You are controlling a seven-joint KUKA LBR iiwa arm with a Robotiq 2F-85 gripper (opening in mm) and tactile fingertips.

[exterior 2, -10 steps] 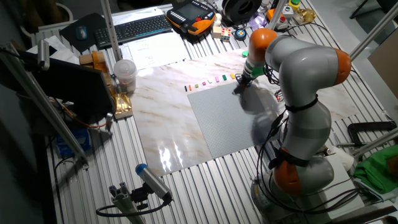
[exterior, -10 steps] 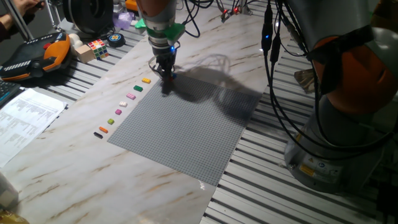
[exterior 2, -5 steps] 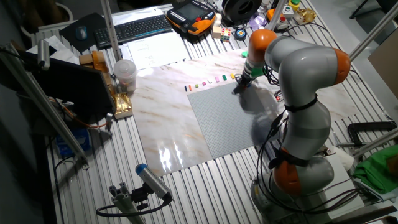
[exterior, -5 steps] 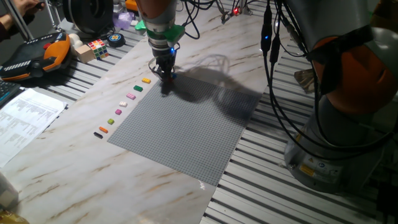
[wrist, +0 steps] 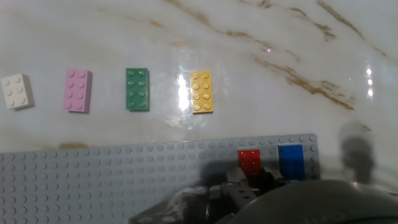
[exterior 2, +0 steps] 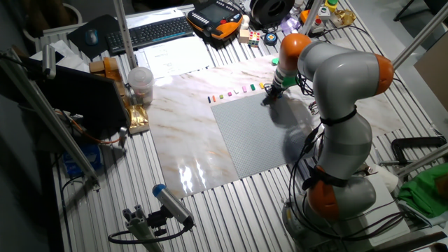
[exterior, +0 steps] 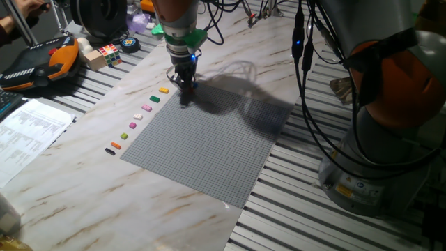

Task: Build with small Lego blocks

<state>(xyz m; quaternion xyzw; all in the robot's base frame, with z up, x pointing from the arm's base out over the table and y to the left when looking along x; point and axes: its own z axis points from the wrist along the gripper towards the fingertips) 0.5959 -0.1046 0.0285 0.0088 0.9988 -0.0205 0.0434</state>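
Red brick (wrist: pixel 250 160) and blue brick (wrist: pixel 291 160) clearest in hand view

**Glossy marble, studded plastic**

The tabletop (wrist: pixel 261 37) looks like polished marble, pale with brown veins, throwing bright glare. The grey baseplate (wrist: pixel 93 180) is matt studded plastic. The yellow block (wrist: pixel 201 91), green block (wrist: pixel 137 89) and pink block (wrist: pixel 78 90) are smooth plastic with a slight sheen.

White (wrist: pixel 15 91), pink (wrist: pixel 78 90), green (wrist: pixel 137 89) and yellow bricks (wrist: pixel 201 91) line the marble worktop (wrist: pixel 261 37); red (wrist: pixel 250 161) and blue bricks (wrist: pixel 291 162) sit on the baseplate (wrist: pixel 93 180).
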